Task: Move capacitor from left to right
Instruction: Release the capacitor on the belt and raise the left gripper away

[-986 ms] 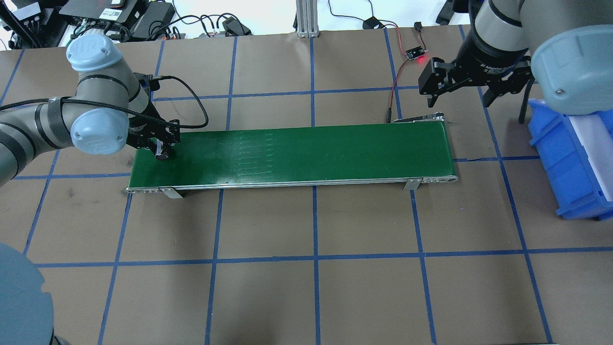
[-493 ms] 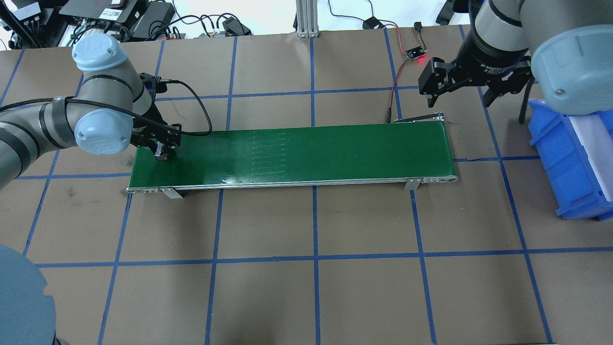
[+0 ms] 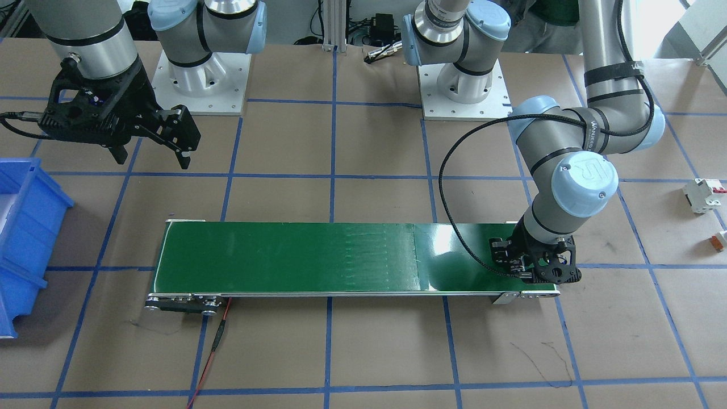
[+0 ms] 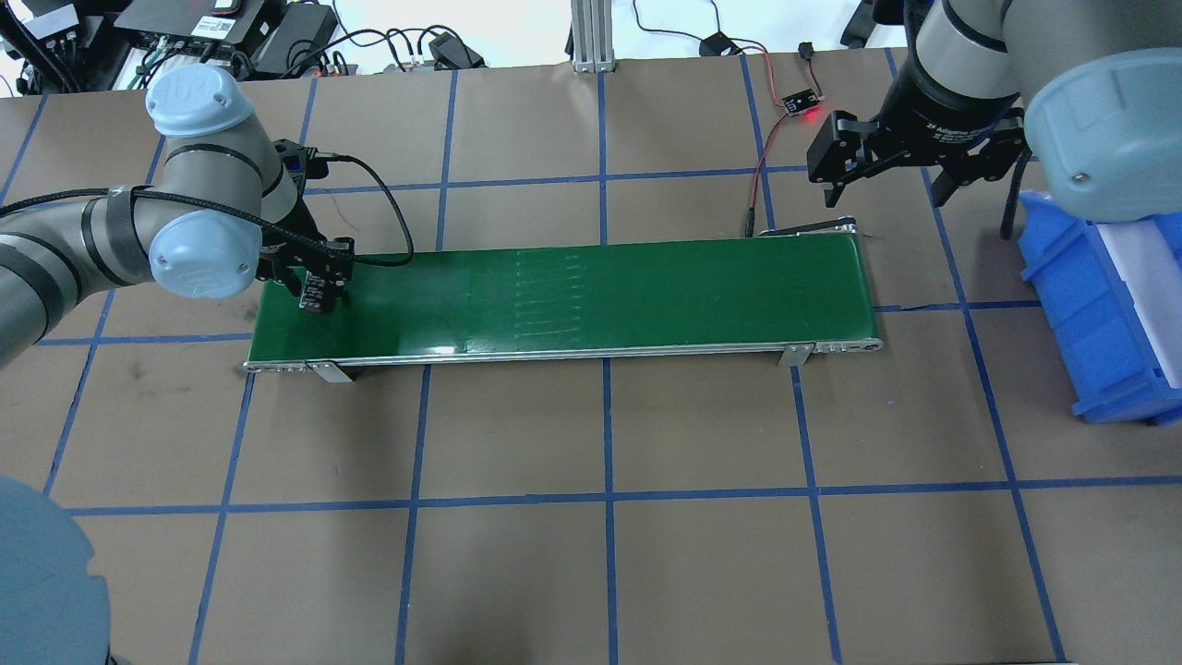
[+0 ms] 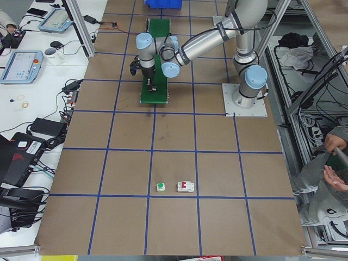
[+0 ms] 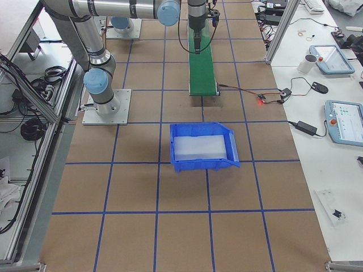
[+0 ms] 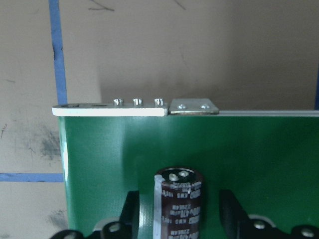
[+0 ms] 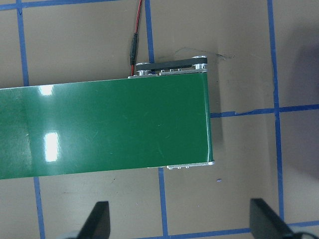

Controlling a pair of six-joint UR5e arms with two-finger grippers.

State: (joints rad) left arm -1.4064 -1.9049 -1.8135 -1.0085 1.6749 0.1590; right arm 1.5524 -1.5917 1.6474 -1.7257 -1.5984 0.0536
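Currently: capacitor [image 7: 178, 201], on its side on belt [image 7: 259, 149], lower centre of frame, between my left gripper's [image 4: 321, 292] spread fingers [image 7: 130, 211]; right gripper [image 4: 886, 196] open, distant.

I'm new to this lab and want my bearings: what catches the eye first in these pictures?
A long green conveyor belt lies across the middle of the brown table. At its left end a capacitor lies on its side on it, inside the open left gripper. The right gripper hangs open beyond the belt's other end, near a blue bin.
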